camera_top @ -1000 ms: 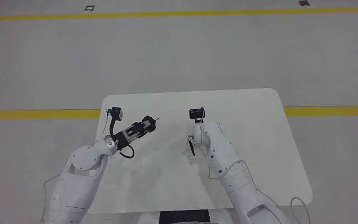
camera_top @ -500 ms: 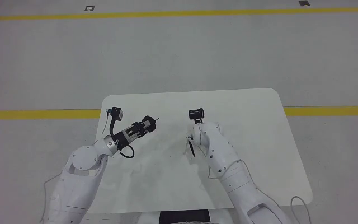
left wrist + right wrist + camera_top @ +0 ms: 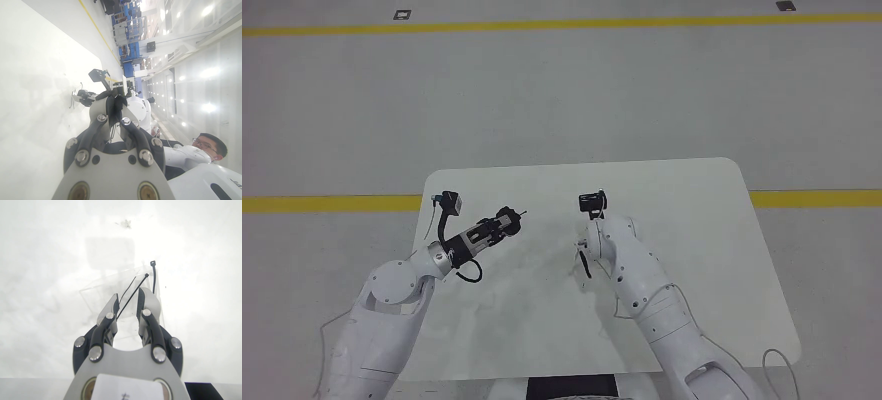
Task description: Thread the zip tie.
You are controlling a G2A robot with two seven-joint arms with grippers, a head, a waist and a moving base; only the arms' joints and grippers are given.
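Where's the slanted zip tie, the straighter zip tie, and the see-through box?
slanted zip tie (image 3: 133,295): right wrist view, middle of its strap.
straighter zip tie (image 3: 152,262): right wrist view, its head.
see-through box (image 3: 94,298): right wrist view, its clear wall.

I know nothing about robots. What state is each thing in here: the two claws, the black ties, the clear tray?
left gripper: shut; whether it pinches anything is unclear.
right gripper: open above the tray, gripping nothing.
zip tie: straight, unthreaded, seen between the open fingers, not clamped.
second zip tie: straight, unthreaded, beside the first.
clear tray: holds the ties.
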